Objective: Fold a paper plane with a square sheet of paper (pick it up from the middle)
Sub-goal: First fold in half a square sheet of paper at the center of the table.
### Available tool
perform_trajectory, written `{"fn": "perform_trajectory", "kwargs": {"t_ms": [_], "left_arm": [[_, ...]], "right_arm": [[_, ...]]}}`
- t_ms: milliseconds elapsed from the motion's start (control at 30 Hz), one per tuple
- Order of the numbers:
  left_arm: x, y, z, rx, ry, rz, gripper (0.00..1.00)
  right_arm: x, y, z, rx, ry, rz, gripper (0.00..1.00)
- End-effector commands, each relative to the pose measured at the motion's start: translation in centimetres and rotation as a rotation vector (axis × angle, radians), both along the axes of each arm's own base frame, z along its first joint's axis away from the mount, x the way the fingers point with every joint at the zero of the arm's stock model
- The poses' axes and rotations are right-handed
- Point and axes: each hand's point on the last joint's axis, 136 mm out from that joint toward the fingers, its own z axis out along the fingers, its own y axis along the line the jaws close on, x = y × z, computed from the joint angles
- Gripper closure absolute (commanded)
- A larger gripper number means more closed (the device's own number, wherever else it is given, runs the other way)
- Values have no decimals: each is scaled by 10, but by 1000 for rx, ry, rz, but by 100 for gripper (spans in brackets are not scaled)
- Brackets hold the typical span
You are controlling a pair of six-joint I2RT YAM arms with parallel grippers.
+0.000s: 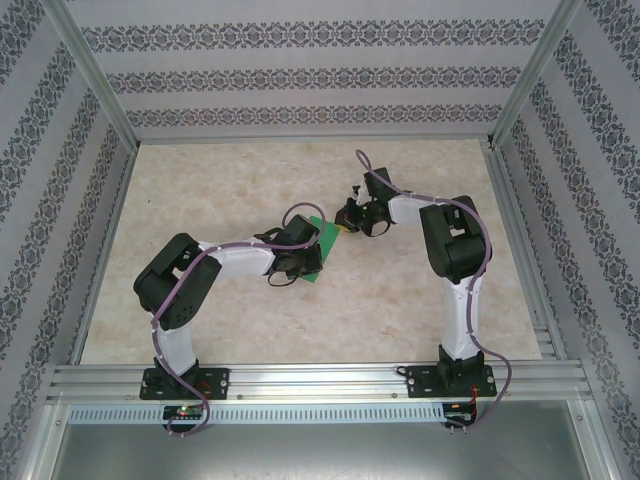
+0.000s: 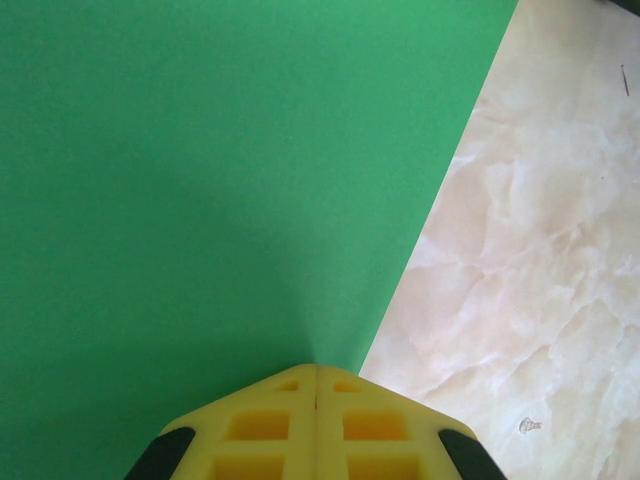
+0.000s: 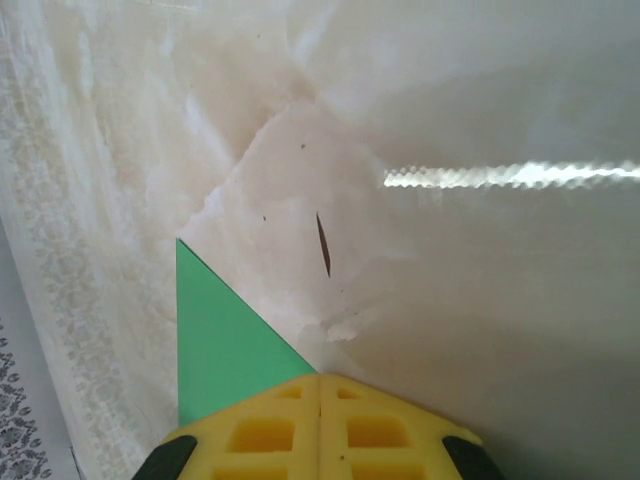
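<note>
Listing what lies under me at this moment.

Item 1, left gripper point(image 2: 317, 372): yellow, waffle-moulded, halves brought together with the seam closed. The tip sits at the edge of the paper. I cannot tell whether any paper is nipped in the seam.

Item 2, right gripper point(image 3: 320, 380): same make, likewise together, with nothing visibly clamped.

Item 3, square sheet of paper point(image 2: 200, 180): thin, matte, bright green, lying flat near the centre of the tabletop point(image 2: 540, 250), with no crease that I can see. Seen from above, my left gripper is at its 8 o'clock and my right at its 2 o'clock. One straight edge runs from 1 o'clock down to the left gripper's tip. One sharp corner shows at 10 o'clock of the right gripper's tip.

Item 4, tabletop: pale cream, marble-patterned, smooth and slightly glossy. A small dark sliver point(image 3: 323, 245) lies at 12 o'clock of the right gripper.

Step in hand, as I judge it: the very start, no fold made, left gripper settled and right still moving, at opposite sides of the sheet.

Next move, as I judge it: raising thin paper off a slick surface, which gives little to catch. One side likely needs pinning while the other works the middle up enough to pinch.
</note>
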Motion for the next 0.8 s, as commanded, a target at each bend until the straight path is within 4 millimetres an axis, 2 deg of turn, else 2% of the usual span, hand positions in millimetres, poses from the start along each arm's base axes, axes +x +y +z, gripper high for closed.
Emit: {"fn": "perform_trajectory", "kwargs": {"t_ms": [0,167,267,433,600,767], "left_arm": [[-41,27,-40,117,182,-15,100],[-36,21,-37,101,169,-27,100],[-33,17,-35,84,160,-32,100],[-30,14,-32,75,149,-33,100],[-28,10,-29,61,137,-43,100],[-23,3,-19,45,111,-86,100]], "right_arm": [[31,-31,-3,-98,-73,-103,100],[26,-22,44,-24,-180,-80,100],[7,-4,52,26,-185,-34,99],[-22,20,40,17,-158,46,99],[-35,29,17,-13,-88,100,99],[-44,30,-1,-55,-43,136,98]]}}
